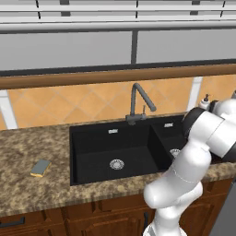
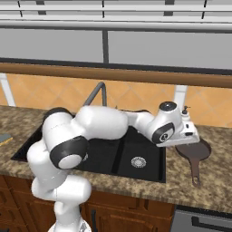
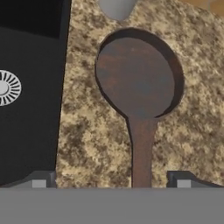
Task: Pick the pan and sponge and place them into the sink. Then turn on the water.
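I see the round brown pan [image 3: 135, 78] on speckled granite surface [image 3: 87, 131]; my end effector [image 3: 111, 180] hangs wide open, empty, straddling its straight handle.

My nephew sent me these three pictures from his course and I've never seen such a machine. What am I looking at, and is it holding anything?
It is a rendered kitchen with a white jointed robot arm. Two pictures come from cameras behind the arm, to its left and right; the third looks down from its hand. In the granite counter sits a black double-basin sink with a tall dark grey faucet. A small yellow sponge with a grey-green face lies left of the sink; a round dark brown pan with a long handle lies right of it. The two-finger gripper hangs open above the pan's handle, holding nothing.
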### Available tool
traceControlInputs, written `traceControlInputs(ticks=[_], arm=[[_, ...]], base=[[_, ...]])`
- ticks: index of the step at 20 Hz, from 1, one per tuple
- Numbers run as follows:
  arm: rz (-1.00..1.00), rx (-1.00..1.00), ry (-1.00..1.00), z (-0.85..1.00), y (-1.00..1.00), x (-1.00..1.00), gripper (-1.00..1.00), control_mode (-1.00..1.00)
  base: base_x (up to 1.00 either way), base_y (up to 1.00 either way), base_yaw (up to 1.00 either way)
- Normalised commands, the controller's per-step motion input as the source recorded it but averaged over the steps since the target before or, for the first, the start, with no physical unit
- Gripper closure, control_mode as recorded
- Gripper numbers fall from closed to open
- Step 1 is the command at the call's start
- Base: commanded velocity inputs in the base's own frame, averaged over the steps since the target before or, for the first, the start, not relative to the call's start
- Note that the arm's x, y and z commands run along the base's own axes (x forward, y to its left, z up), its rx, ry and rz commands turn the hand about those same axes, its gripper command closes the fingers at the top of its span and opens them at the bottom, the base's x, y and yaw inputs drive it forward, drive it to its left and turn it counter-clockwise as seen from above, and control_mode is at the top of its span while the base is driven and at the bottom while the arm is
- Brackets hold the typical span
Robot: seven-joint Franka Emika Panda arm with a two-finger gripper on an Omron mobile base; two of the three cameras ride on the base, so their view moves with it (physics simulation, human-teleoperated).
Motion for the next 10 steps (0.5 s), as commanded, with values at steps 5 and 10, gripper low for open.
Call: traceControlInputs(ticks=[5,10], arm=[[0.0,0.12,0.15,-0.06,-0.31,0.0,-1.0,-1.0],[0.0,0.15,0.13,-0.07,-0.37,0.0,-1.0,-1.0]], base=[[0.0,0.0,0.0],[0.0,0.0,0.0]])
